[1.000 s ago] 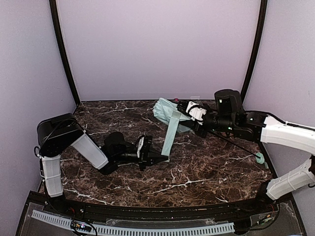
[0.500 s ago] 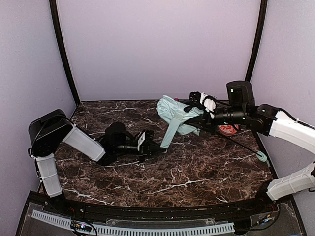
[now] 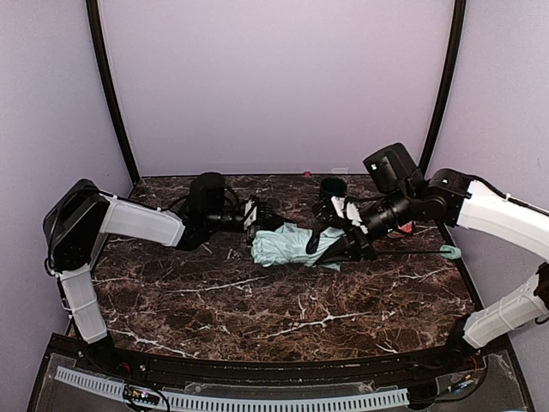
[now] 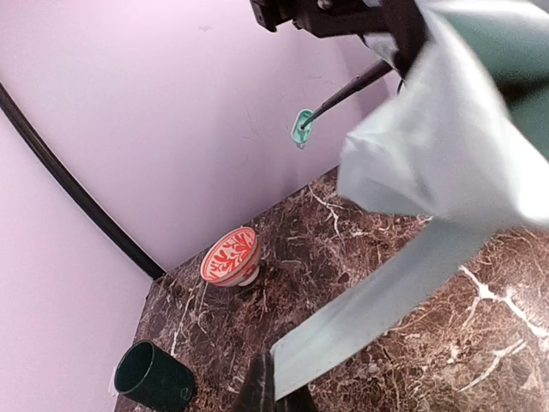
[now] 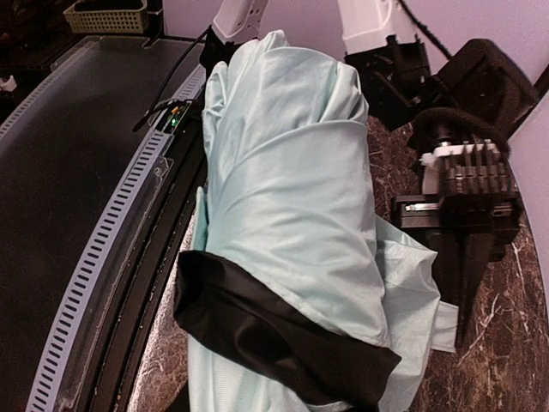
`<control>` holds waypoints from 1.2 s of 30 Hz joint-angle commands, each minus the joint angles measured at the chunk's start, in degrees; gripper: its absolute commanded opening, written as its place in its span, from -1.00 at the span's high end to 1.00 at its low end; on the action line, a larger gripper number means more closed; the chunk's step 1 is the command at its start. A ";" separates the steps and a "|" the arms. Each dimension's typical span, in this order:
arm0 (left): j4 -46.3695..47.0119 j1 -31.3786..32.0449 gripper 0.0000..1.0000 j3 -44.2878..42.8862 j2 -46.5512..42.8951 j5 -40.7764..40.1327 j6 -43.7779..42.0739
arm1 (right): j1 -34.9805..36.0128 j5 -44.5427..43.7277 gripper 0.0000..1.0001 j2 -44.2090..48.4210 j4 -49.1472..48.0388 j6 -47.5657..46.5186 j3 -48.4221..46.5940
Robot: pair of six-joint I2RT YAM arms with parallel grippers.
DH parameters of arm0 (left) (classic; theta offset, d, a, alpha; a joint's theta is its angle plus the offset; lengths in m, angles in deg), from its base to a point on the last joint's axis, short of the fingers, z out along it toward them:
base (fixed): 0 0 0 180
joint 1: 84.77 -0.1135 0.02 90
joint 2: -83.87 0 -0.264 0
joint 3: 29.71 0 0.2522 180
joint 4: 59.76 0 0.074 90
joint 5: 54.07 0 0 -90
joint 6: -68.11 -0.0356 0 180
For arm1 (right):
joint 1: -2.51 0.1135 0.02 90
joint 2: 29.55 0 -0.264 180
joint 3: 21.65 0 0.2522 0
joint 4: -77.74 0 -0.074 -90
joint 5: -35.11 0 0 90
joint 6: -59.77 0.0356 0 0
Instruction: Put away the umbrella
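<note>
The umbrella's rolled mint canopy (image 3: pixel 287 245) is held well above the middle of the table. Its thin black shaft runs right to the small mint handle (image 3: pixel 449 251). My right gripper (image 3: pixel 330 243) is closed around the canopy's right end. In the right wrist view the canopy (image 5: pixel 292 172) and its black underside (image 5: pixel 274 335) fill the frame and hide my fingers. My left gripper (image 3: pixel 262 216) is shut on the end of the umbrella's mint closure strap (image 4: pixel 386 292), pinched between the jaws (image 4: pixel 274 390). The handle (image 4: pixel 302 127) also shows in the left wrist view.
A dark green cup (image 3: pixel 333 186) stands at the back, right of centre, and shows in the left wrist view (image 4: pixel 154 378). A red-patterned bowl (image 4: pixel 230 256) sits near the right wall, half hidden behind the right arm (image 3: pixel 403 227). Purple walls enclose the table.
The right arm has swung toward the front of the table, bringing the raised canopy with it. The left gripper, still holding the strap, has moved back and up-table toward the canopy.
</note>
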 commanded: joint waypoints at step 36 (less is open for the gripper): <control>-25.16 17.84 1.00 9.40 -12.36 -17.34 -27.90 | -4.92 -21.42 1.00 -30.37 -36.94 38.21 17.79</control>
